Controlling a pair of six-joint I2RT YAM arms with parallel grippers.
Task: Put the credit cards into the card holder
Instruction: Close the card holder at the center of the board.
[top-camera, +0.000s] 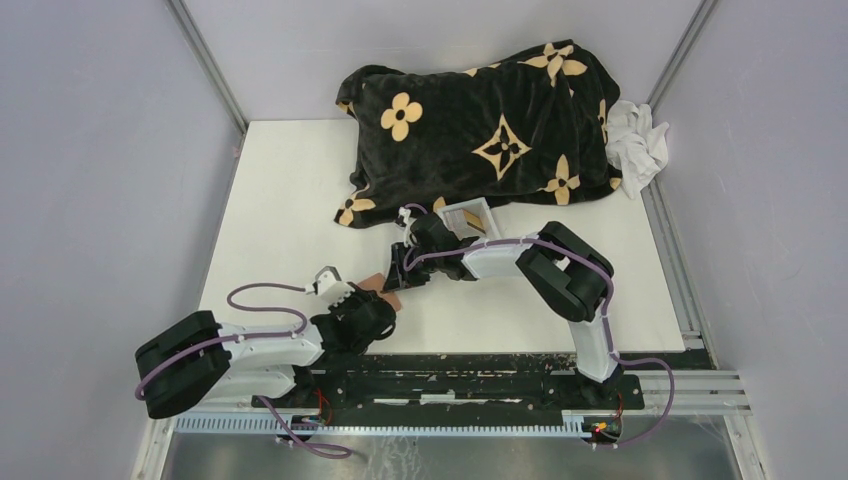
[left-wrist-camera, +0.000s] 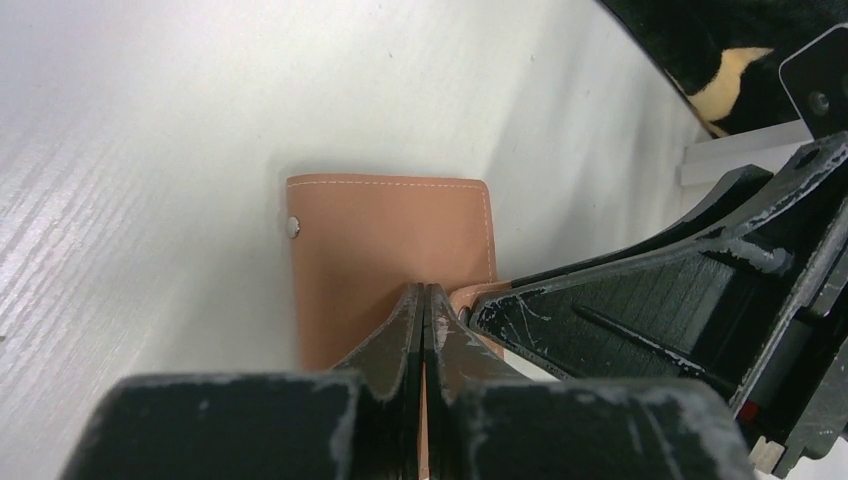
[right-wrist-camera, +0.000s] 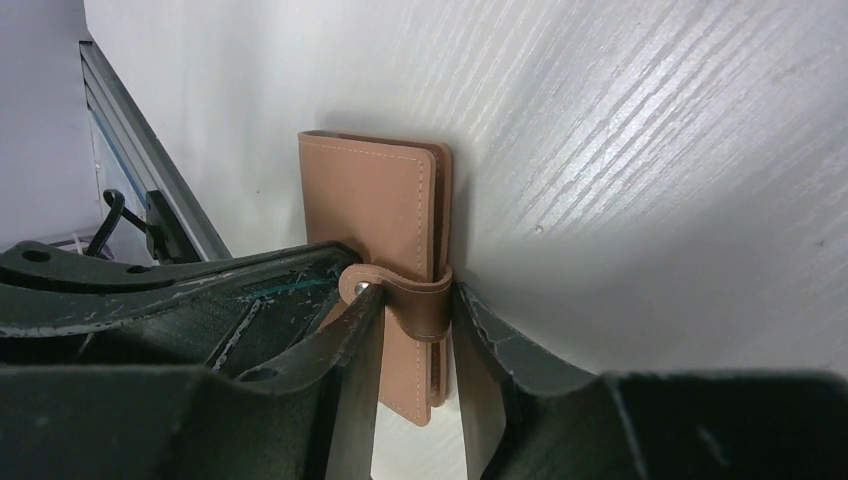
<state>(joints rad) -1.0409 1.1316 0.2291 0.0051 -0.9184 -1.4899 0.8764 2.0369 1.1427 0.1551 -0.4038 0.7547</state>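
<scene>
The tan leather card holder (top-camera: 375, 284) (left-wrist-camera: 380, 250) (right-wrist-camera: 370, 200) lies folded on the white table, near the front. My left gripper (top-camera: 385, 303) (left-wrist-camera: 425, 292) is shut, and its tips rest on the leather with nothing clearly between them. My right gripper (top-camera: 402, 270) (right-wrist-camera: 410, 292) straddles the holder's snap strap (right-wrist-camera: 420, 300). One fingertip presses the snap end and the other presses the folded edge. A right-gripper finger (left-wrist-camera: 640, 300) shows in the left wrist view, just beside the left tips. The credit cards seem to be in the white box behind my right wrist.
A black blanket with tan flowers (top-camera: 480, 120) covers the back of the table (top-camera: 290, 210), with a white cloth (top-camera: 635, 140) at its right. A white box (top-camera: 465, 215) stands just behind the right wrist. A metal rail (right-wrist-camera: 150, 140) runs along the table edge.
</scene>
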